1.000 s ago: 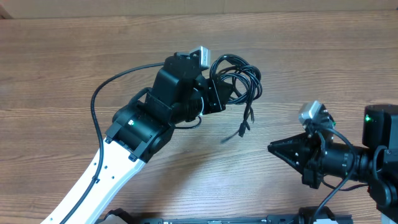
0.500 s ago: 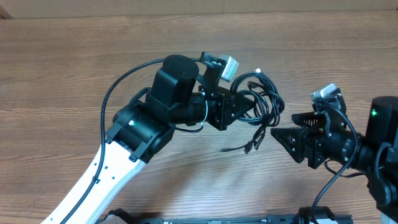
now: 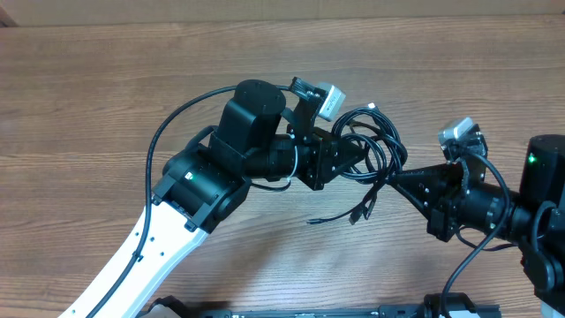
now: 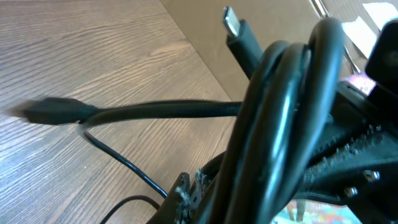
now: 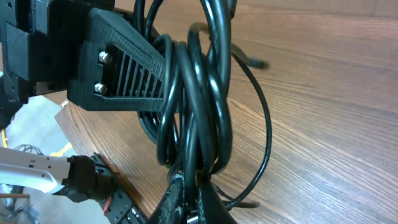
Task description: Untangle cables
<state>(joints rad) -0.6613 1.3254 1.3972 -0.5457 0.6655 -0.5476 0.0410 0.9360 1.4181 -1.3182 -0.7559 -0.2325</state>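
Showing two end effectors closed on one bundle of cables (image 3: 375, 146), right of centre in the overhead view. Nearest the bottom edge of that view, a loose strand (image 3: 360, 210) with a small plug end is seen trailing down from the bundle toward lower centre; whether it touches the wood-grain surface (image 3: 106, 88) cannot be told. Just above it, the right end effector (image 3: 395, 178) is shut, its tips pinched on the right side of the loops; in the right wrist view the bundle (image 5: 199, 106) is seen running down into those tips at bottom centre. Farther up, the left end effector (image 3: 351, 152) is clamped on the left side of the same loops, and its ribbed finger (image 5: 124, 74) is pressed against the cords at upper left of the right wrist view. In the left wrist view, thick loops (image 4: 280, 112) fill the right half, and a silver-tipped plug (image 4: 233, 22) points to the upper edge.
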